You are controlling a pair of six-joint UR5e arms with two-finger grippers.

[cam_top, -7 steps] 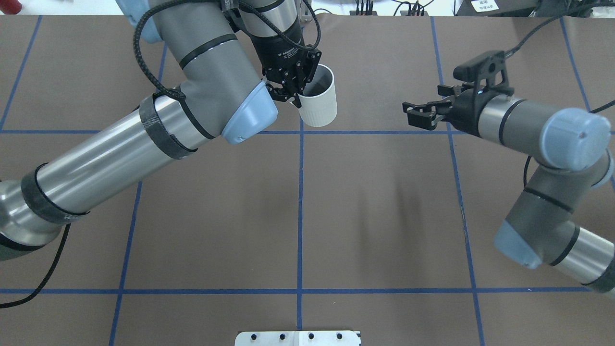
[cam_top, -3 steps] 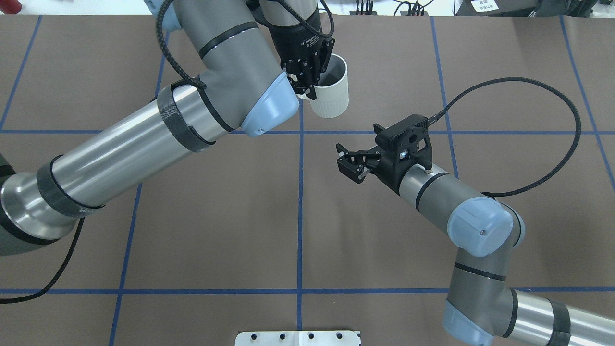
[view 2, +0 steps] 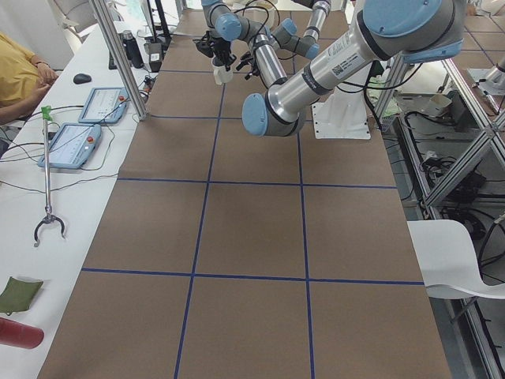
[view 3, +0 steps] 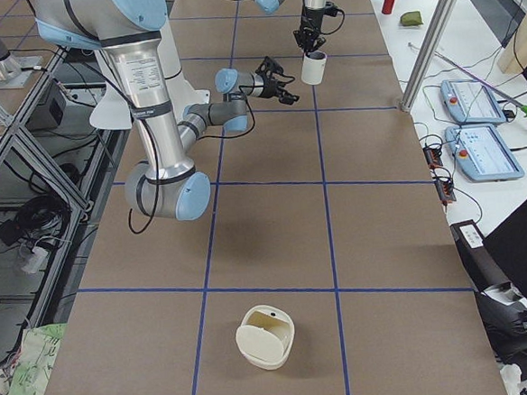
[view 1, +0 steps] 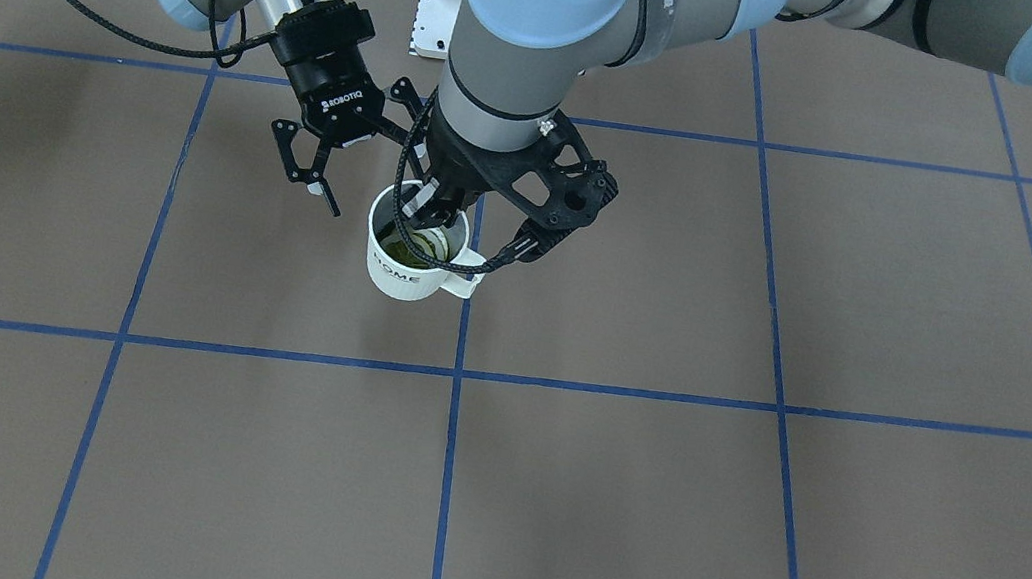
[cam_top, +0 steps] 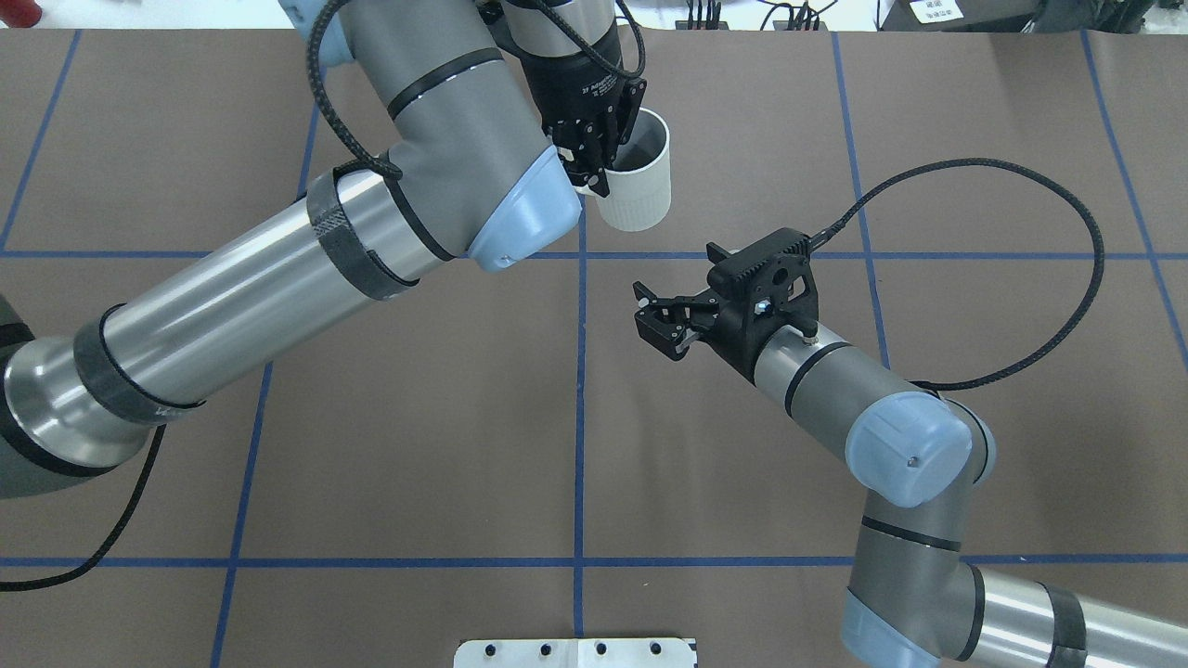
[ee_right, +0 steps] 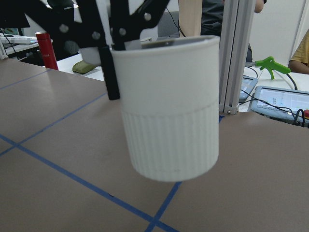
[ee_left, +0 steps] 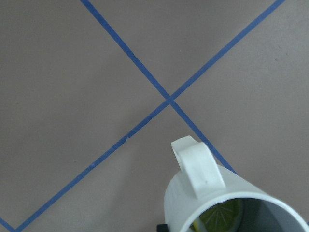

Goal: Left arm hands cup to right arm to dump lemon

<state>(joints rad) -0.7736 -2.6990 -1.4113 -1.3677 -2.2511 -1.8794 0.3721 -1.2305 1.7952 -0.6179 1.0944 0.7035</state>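
Overhead exterior: thick grey left arm (cam_top: 278, 269) enters from left. Its bulky black left gripper (cam_top: 600, 176) is clenched on the rim of off-white ribbed cup (cam_top: 639, 197), upright, held clear of brown table (cam_top: 418, 417). Yellow-green lemon (view 1: 417, 240) inside cup. Slim black right gripper (cam_top: 657, 327) spread, empty, near cup, apart.

Am seeing brown surface (cam_top: 418, 417) carrying blue tape grid (cam_top: 579, 417). White side bench (view 2: 20, 237) running alongside, holding two pendants (view 2: 69, 144). Aluminium post (view 2: 121, 55) standing at bench edge. White chair (view 2: 461, 257) sitting opposite.
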